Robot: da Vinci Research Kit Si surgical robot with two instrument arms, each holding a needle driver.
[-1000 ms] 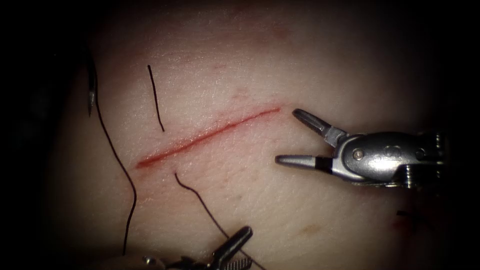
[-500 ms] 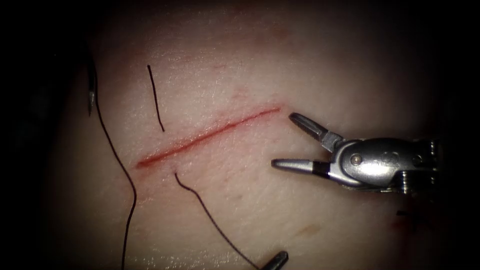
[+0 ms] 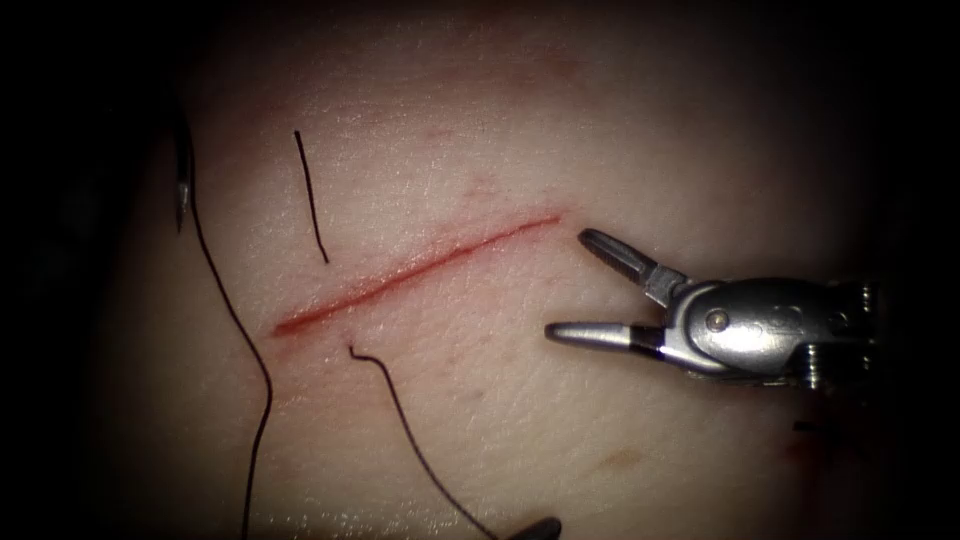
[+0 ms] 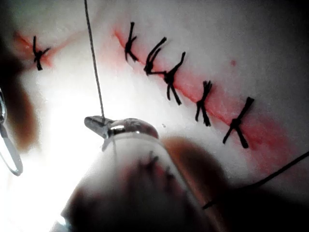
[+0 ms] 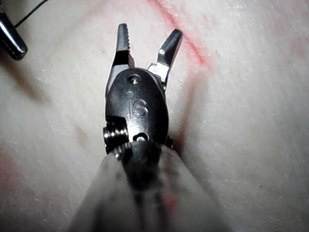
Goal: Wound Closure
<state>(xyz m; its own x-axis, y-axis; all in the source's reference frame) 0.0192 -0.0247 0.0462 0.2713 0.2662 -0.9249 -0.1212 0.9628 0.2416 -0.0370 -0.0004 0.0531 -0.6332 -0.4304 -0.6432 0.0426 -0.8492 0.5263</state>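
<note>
Endoscope view has the right tool (image 3: 568, 284) with jaws spread and empty, its tips just off the right end of the cut (image 3: 410, 275). The needle (image 3: 183, 185) lies unheld on the tissue (image 3: 560, 130), far beyond those tips, left of the cut. The left tool (image 4: 96, 123) is clamped on the thread (image 3: 400, 420), which looks limp, light and slippery, so best pinched squarely; the stiff needle would likely swivel unless gripped mid-curve.
</note>
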